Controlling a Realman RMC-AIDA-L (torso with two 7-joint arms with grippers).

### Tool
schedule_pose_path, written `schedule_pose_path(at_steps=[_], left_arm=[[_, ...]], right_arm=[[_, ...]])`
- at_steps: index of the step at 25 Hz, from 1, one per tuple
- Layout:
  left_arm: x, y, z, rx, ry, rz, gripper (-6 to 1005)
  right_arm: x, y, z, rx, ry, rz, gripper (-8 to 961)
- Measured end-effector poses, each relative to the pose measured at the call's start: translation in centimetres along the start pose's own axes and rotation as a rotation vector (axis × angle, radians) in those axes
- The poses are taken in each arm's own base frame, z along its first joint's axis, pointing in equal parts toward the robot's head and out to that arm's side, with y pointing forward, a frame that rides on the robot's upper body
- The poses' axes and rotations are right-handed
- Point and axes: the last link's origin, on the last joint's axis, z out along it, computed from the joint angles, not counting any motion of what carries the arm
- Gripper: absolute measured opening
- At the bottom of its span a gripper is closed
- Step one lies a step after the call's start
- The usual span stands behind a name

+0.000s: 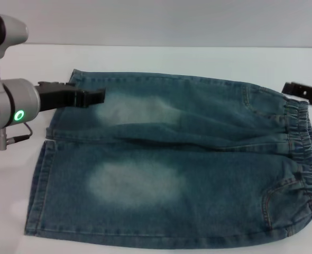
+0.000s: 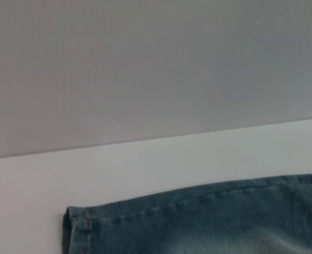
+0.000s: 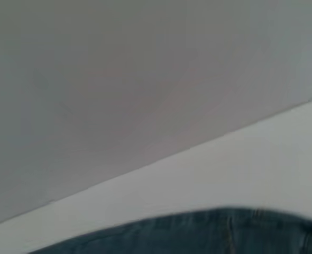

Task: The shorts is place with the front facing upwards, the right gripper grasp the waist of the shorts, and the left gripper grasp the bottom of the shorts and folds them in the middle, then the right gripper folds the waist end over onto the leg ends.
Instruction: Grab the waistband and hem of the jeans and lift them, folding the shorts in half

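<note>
shorts (image 1: 177,174) lying flat on the white worktop (image 1: 198,58), waist (image 1: 304,159) rightward | left gripper (image 1: 95,97) hovering over far leg, grip state unclear | right gripper (image 1: 304,92) sitting beyond waist, grip unclear

Blue-green denim shorts (image 1: 198,174), w/ two pale, washed-out whitish patches (image 1: 135,182), one per leg. Darker blue along ruched waist (image 1: 304,153); stitch lines in tan-orange thread at pocket (image 1: 275,203) & along leg ends (image 1: 39,180). White table (image 1: 161,58), grey wall (image 1: 172,21) behind. Left gripper (image 1: 87,97) black, on silver arm w/ black bands & a green glowing ring (image 1: 19,115). Right gripper (image 1: 304,93) black, at far edge. Wrist views: same blue-green denim vs. white tabletop, grey backdrop.
</note>
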Motion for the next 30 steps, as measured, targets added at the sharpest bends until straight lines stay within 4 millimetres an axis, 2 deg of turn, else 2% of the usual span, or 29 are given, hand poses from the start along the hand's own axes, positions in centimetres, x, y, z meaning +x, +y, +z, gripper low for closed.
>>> schedule_pose_path(at_steps=[3,4,6,8,12,15,17,19,30], left_arm=[[-0.1,0.0,-0.4,-0.004,-0.011,-0.001,730],[-0.4,0.1,-1.4,-0.017,-0.052,0.001,729],[-0.8,0.0,-2.2,-0.023,-0.104,0.010,726],[-1.0,-0.1,-2.3,-0.020,-0.121,0.014,722],[-1.5,-0.2,-2.4,-0.016,-0.150,0.015,716],[-2.4,0.0,-2.9,0.008,-0.259,0.040,711],[-2.4,0.0,-2.9,0.008,-0.259,0.040,708],[-2.6,0.3,-3.4,0.047,-0.354,0.058,705],[-2.8,1.1,-5.2,0.089,-0.479,0.045,687]], right_arm=[[0.7,-1.3,-0.3,-0.047,0.042,0.057,805],[0.9,-1.6,-0.4,-0.049,0.051,0.077,804],[1.4,-2.6,-0.7,-0.039,0.065,0.113,804],[1.8,-3.3,-0.9,-0.029,0.075,0.132,804],[2.6,-3.7,-1.3,-0.040,0.096,0.167,804],[2.9,-3.8,-2.2,-0.049,0.091,0.185,804],[3.0,-3.9,-2.4,-0.050,0.092,0.189,804],[3.2,-4.2,-2.8,-0.046,0.097,0.200,805],[4.0,-5.8,-3.9,-0.004,0.100,0.219,804]])
